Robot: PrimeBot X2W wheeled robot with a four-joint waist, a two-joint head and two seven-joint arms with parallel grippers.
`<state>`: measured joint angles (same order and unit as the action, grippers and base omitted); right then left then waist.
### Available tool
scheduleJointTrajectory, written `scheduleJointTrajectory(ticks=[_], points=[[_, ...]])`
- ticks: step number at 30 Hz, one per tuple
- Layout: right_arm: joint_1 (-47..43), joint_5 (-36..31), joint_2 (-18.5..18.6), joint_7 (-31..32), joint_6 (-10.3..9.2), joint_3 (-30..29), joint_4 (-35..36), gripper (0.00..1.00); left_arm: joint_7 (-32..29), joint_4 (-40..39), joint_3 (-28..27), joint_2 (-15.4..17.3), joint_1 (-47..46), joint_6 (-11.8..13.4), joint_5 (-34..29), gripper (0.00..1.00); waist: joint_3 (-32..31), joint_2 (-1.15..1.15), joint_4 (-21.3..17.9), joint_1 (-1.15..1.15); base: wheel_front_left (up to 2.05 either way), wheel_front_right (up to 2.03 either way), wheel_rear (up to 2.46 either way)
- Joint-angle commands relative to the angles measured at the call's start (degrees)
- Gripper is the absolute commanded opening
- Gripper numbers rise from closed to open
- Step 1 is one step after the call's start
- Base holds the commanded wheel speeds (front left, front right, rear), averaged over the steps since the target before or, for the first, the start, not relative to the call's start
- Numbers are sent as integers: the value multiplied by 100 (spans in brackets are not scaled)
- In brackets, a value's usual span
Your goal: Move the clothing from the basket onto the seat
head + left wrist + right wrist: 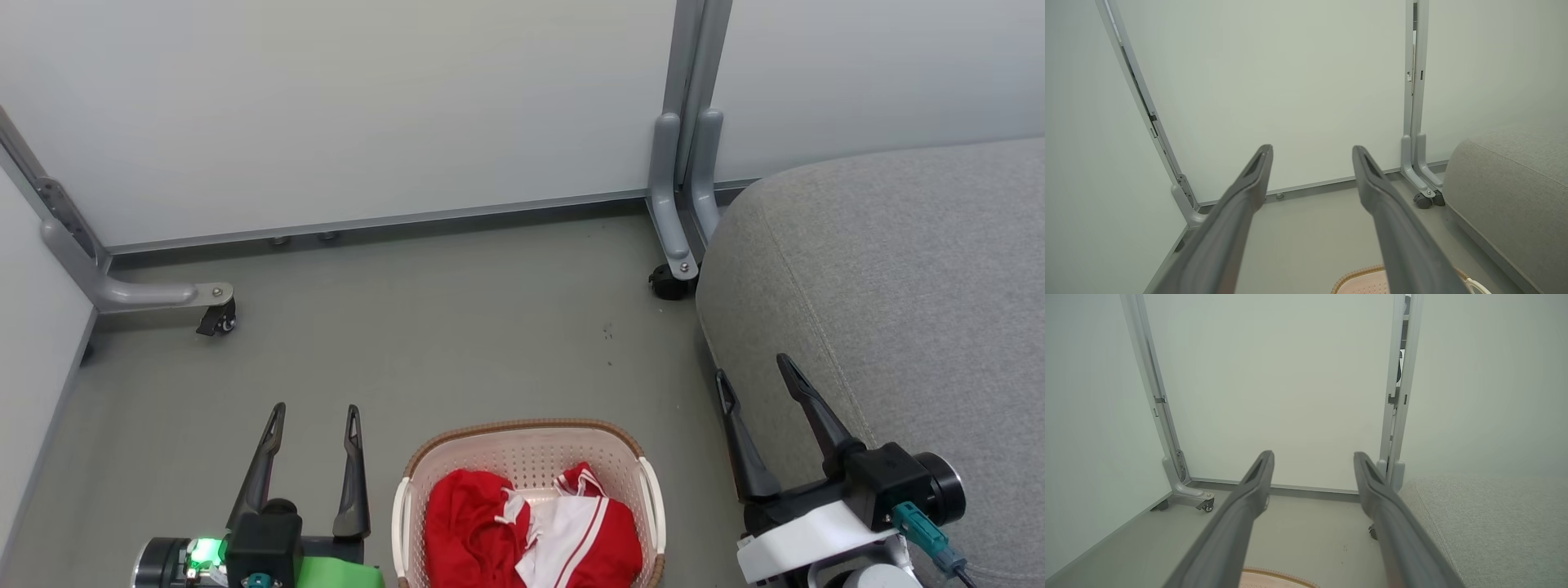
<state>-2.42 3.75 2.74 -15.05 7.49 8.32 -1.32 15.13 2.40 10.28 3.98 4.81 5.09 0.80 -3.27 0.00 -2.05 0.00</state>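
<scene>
Head view | progress: nothing moved yet, I judge | clothing (531, 531) all inside basket (522, 426) | seat (898, 286) right of basket, bare | jaws on both arms wide, empty, flanking basket | remaining: every garment.

Left gripper (317, 408) low at 7 o'clock, forearm out of frame, both long dark fingers pointing to 12, jaws spread wide, holding nothing. Right gripper (751, 366) at 4 o'clock, fingers canted toward 11, jaws likewise wide, holding nothing, wrist rolled slightly.
</scene>
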Motion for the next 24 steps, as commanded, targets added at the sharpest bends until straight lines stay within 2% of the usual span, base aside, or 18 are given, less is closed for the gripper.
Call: scheduleJointTrajectory(ticks=[1, 24], points=[[-82, 15, 26, -20, 0, -6, 29, 100, 5, 21, -24, -19, 49, -17, -14, 100, 6, 0, 4, 0, 0, 0, 0], [-71, 41, 26, -20, 0, -29, 61, 100, 4, 56, -14, -35, 7, -78, -45, 100, 185, 0, 26, 0, 0, 0, 0]])
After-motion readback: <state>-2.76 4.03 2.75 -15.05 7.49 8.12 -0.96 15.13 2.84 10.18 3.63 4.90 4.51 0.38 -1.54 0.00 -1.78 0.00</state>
